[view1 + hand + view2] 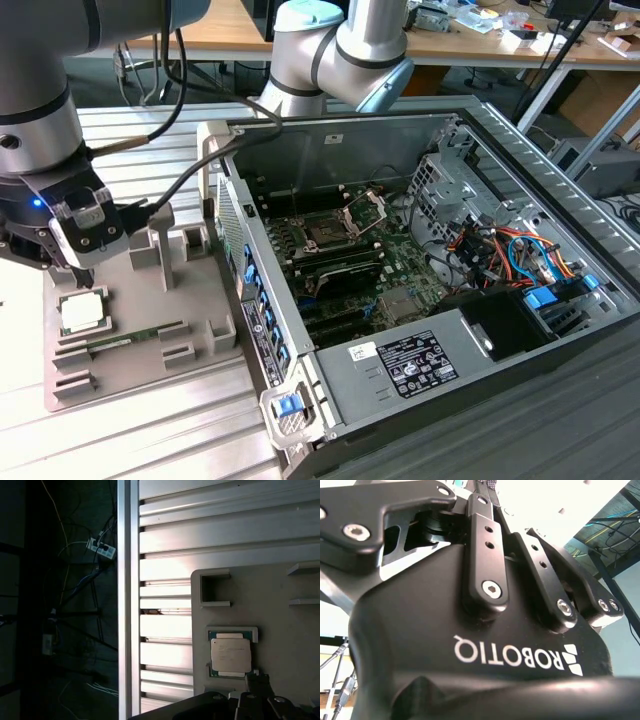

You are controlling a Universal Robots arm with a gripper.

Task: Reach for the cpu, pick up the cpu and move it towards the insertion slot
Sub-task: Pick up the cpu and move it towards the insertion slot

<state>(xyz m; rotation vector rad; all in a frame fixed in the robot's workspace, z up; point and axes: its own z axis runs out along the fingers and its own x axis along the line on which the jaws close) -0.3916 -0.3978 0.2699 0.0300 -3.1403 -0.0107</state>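
Note:
The cpu (82, 312), a flat square chip with a pale metal top, lies in a recess of the grey fixture plate (195, 300) at the exterior view's left. My gripper (78, 272) hangs just above it, closed, with nothing between its fingers. In the first wrist view the cpu (230, 655) sits in its green-edged seat, and the dark gripper (260, 692) is close beside it. The insertion slot (325, 236), a dark square socket with its silver frame raised, lies on the green board inside the open computer case. The second wrist view looks along the black gripper body (485, 645).
A thin green memory stick (120, 342) lies in the fixture beside the cpu. Upright grey posts (162, 240) stand on the fixture. The case wall (250, 290) rises between the fixture and the board. Cables and a drive cage (500, 250) crowd the case's far side.

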